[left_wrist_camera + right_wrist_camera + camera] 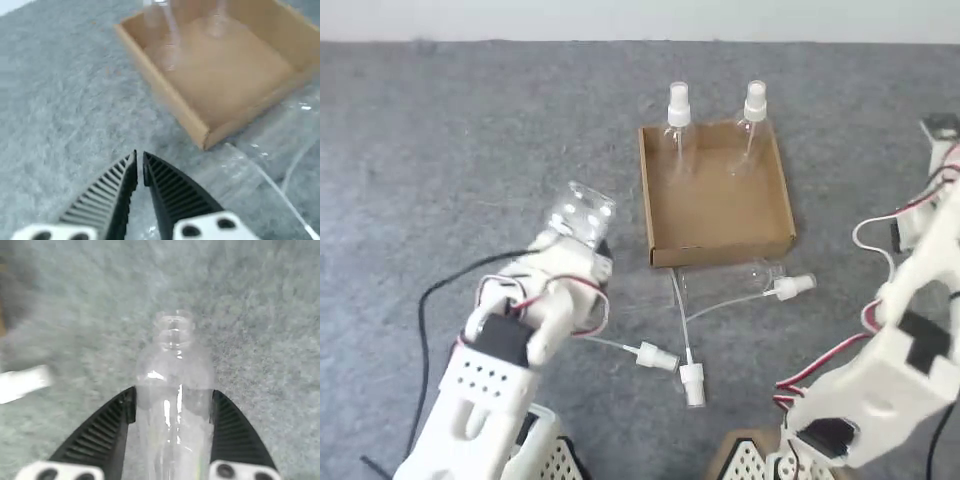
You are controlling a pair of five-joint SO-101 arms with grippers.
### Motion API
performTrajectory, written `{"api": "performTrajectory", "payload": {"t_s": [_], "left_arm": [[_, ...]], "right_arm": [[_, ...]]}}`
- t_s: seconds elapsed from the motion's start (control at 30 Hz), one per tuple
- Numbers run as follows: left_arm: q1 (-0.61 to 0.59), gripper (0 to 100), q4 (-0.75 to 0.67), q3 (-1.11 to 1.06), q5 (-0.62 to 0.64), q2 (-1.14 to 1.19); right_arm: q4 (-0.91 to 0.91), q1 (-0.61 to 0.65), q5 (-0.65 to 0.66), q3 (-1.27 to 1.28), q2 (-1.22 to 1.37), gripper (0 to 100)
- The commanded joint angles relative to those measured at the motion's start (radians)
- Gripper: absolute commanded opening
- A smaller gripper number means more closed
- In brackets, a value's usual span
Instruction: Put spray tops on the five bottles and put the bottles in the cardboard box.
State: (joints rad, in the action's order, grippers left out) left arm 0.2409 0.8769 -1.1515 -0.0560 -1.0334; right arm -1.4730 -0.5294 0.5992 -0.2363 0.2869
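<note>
The cardboard box (720,250) lies open at mid-table, and two capped clear bottles (678,125) (750,120) stand along its far wall. In front of the box lies a third clear bottle (745,275) with a spray top (795,287) at its neck. Two loose spray tops (655,357) (692,383) with long tubes lie nearer the arms. My right gripper (172,390) holds an uncapped clear bottle (172,355), neck pointing away. My left gripper (139,155) is shut with nothing in it, aimed at the box's near corner (202,135). A clear plastic plate (578,212) shows just beyond the left arm.
Grey carpet-like cloth (470,130) covers the table. The right arm (910,330) and its red and white wires (880,235) stand right of the box. A blurred white object (22,382) lies beside the held bottle in the right wrist view.
</note>
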Motion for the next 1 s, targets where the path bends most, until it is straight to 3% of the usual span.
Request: {"api": "performTrajectory", "payload": {"t_s": [0.0, 0.1, 0.3, 0.4, 0.53, 0.8, 0.97], "left_arm": [[-0.117, 1, -0.075, 0.053, 0.026, 0.035], [-0.135, 1, -0.086, 0.053, 0.028, 0.035], [-0.14, 1, -0.084, 0.051, 0.06, 0.035], [-0.138, 1, -0.084, 0.053, 0.064, 0.035], [-0.135, 1, -0.084, 0.05, 0.068, 0.037], [-0.135, 1, -0.086, 0.048, 0.068, 0.041], [-0.137, 1, -0.087, 0.048, 0.068, 0.041]], "right_arm": [[-0.082, 0.074, -0.046, -0.055, -0.202, 23.0], [-0.136, 0.116, -0.006, -0.054, -0.257, 28.4], [-0.114, 0.051, 0.11, -0.02, -0.232, 16.3], [-0.085, 0.016, 0.163, 0.003, -0.162, 22.9], [0.001, 0.019, 0.169, 0.003, -0.093, 30.3], [0.05, 0.165, 0.164, -0.005, 0.054, 30.5], [0.093, 0.185, 0.124, -0.006, 0.143, 30.3]]}}
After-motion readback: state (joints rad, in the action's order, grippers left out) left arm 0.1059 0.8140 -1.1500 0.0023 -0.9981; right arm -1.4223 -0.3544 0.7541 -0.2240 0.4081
